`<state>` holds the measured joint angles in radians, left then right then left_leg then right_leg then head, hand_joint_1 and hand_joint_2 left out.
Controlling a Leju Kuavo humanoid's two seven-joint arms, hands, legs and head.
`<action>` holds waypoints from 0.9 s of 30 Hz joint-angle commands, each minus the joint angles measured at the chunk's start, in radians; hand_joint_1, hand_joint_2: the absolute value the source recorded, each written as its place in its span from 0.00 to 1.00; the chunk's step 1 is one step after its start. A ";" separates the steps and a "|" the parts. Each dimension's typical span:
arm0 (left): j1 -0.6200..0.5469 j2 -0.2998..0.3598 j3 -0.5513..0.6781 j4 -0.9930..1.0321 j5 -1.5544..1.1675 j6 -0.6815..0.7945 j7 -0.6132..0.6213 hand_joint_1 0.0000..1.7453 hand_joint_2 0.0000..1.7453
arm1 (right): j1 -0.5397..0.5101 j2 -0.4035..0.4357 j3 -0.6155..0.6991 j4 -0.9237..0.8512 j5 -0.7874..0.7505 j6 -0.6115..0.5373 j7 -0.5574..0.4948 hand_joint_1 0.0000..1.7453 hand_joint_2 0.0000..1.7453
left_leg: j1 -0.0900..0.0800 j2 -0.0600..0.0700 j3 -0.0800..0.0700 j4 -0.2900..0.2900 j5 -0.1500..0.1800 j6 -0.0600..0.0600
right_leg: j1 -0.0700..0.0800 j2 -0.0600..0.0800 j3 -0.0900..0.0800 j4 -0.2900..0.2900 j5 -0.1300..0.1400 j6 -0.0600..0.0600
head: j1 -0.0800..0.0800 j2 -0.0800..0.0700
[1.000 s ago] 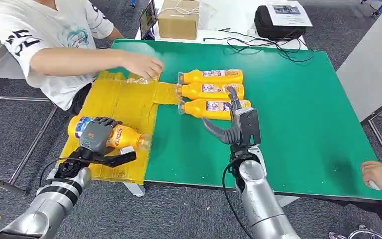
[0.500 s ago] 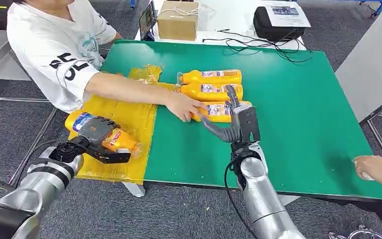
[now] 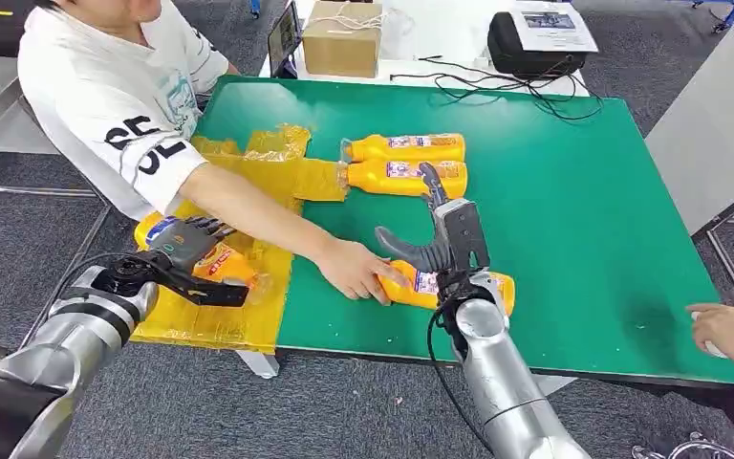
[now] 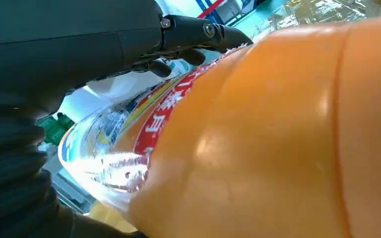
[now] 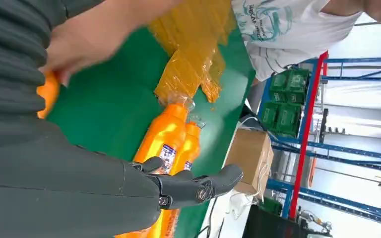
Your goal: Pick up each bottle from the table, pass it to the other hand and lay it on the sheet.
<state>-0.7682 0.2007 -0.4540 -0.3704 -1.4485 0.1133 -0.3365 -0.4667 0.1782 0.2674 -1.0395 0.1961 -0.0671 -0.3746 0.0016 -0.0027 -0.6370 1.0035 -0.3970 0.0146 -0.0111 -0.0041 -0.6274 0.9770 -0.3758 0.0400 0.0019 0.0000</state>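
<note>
One bottle (image 3: 212,260) released by left hand (image 3: 183,251) on yellow sheet (image 3: 239,201), lower left of frame. Right hand (image 3: 437,234) empty, fingers wide, above dragged bottle (image 3: 459,287) on bench (image 3: 583,191). Probably rigid, slick, liquid-heavy; best grasped mid-body at label.

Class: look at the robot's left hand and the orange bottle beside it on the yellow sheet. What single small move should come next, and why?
Probably draw the left hand away: it is open and has let go of an orange bottle already lying sideways over the yellow sheet. The right hand hangs open above another bottle that a person's hand holds.

cardboard box (image 3: 343,38), black bag (image 3: 533,43), cables (image 3: 497,86)
</note>
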 commanded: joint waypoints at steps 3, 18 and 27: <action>-0.040 0.012 -0.041 0.071 0.015 -0.001 -0.011 0.00 1.00 | -0.073 -0.020 0.035 0.089 -0.004 0.005 0.007 0.00 1.00 | 0.000 0.001 0.002 0.000 -0.001 -0.001 | 0.000 0.002 0.002 0.000 -0.001 -0.001 | 0.000 0.000; 0.082 0.130 0.106 -0.052 0.263 0.189 -0.191 0.00 1.00 | -0.082 -0.044 0.025 0.123 -0.012 -0.002 -0.006 0.00 1.00 | 0.001 0.004 0.006 0.000 -0.004 -0.001 | 0.001 0.004 0.005 0.000 -0.002 -0.002 | 0.000 0.000; 0.238 0.169 0.233 -0.206 0.434 0.248 -0.281 0.00 1.00 | -0.060 -0.058 0.004 0.112 -0.010 -0.014 -0.015 0.00 1.00 | 0.001 0.002 0.006 0.000 -0.004 -0.001 | 0.001 0.001 0.005 0.000 -0.004 -0.002 | 0.000 0.000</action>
<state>-0.6214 0.3441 -0.3373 -0.4657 -1.1052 0.3563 -0.5695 -0.5034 0.1435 0.2766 -0.9808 0.1824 -0.0729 -0.3819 0.0017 -0.0021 -0.6387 1.0035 -0.3971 0.0145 -0.0110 -0.0040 -0.6299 0.9769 -0.3764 0.0395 0.0023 0.0000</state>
